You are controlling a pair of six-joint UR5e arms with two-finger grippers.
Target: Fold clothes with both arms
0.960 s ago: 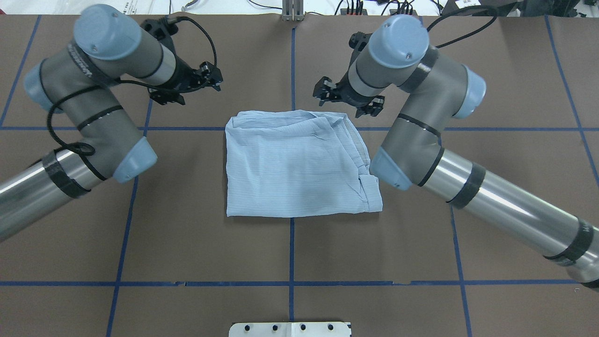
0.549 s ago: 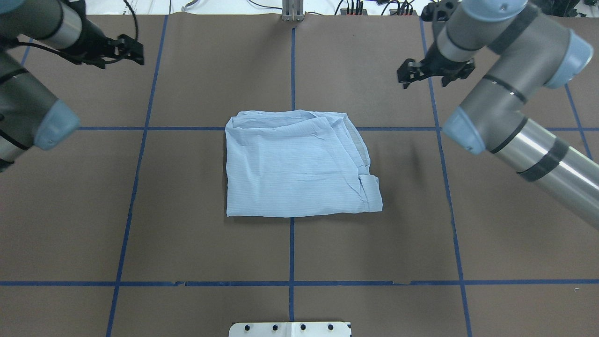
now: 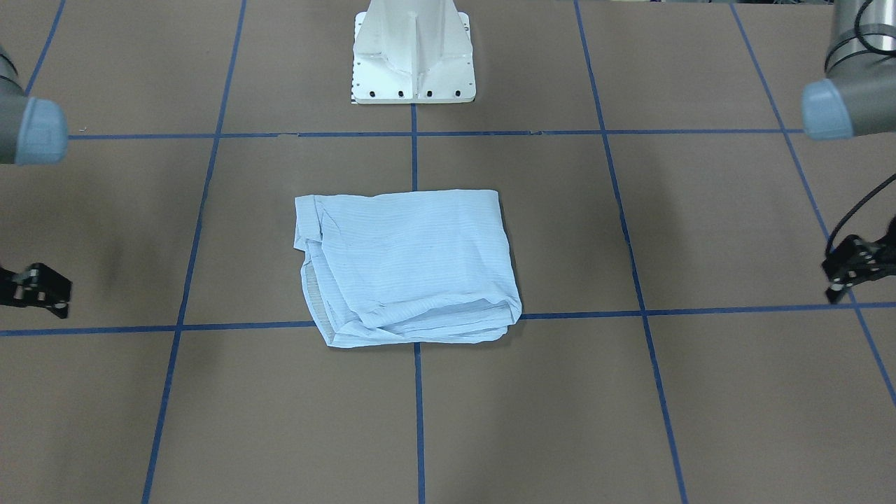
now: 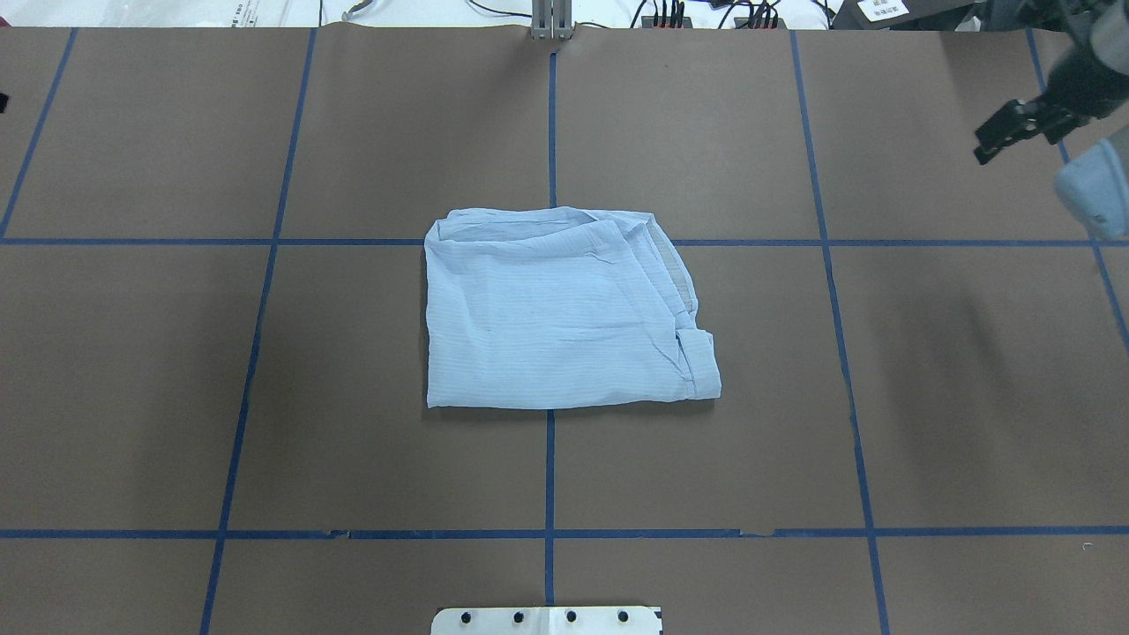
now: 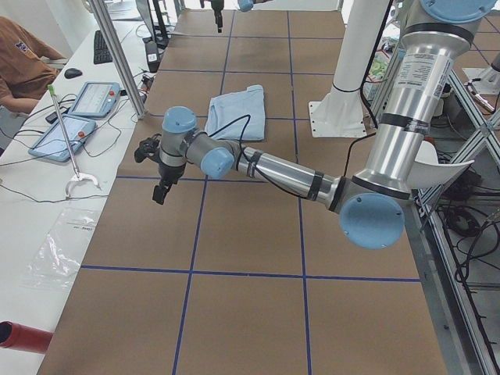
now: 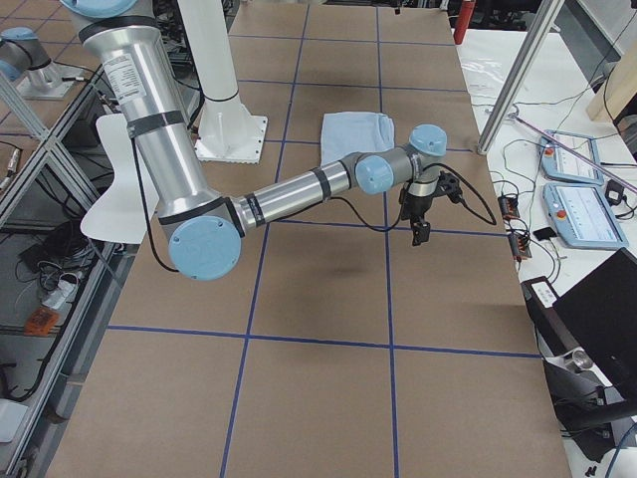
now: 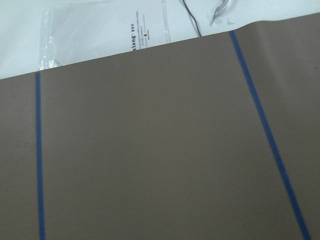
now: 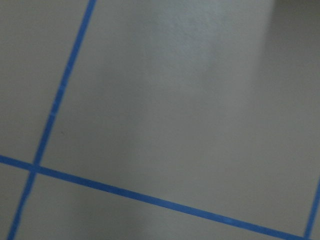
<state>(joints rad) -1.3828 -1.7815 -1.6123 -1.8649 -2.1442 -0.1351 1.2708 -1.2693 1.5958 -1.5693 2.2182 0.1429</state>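
Note:
The light blue striped shirt (image 4: 556,317) lies folded into a rough rectangle at the table's middle, also seen in the front-facing view (image 3: 406,266). No gripper touches it. My left gripper (image 3: 834,278) hangs far out over the table's left end, open and empty; it is almost out of the overhead view. My right gripper (image 4: 992,141) is far out at the table's right end, open and empty, and also shows in the front-facing view (image 3: 59,294). Both wrist views show bare brown table and blue tape lines, the left one also a plastic bag beyond the table's edge.
The white pedestal base (image 3: 413,56) stands at the robot's side of the table. Blue tape lines (image 4: 550,123) grid the brown surface. A white bench with tablets (image 5: 78,101) and a seated person (image 5: 23,62) lies beyond the far edge. A plastic bag (image 7: 100,30) lies there.
Both arms have swung outward from beside the shirt's far edge to the table's two ends. The shirt has not moved.

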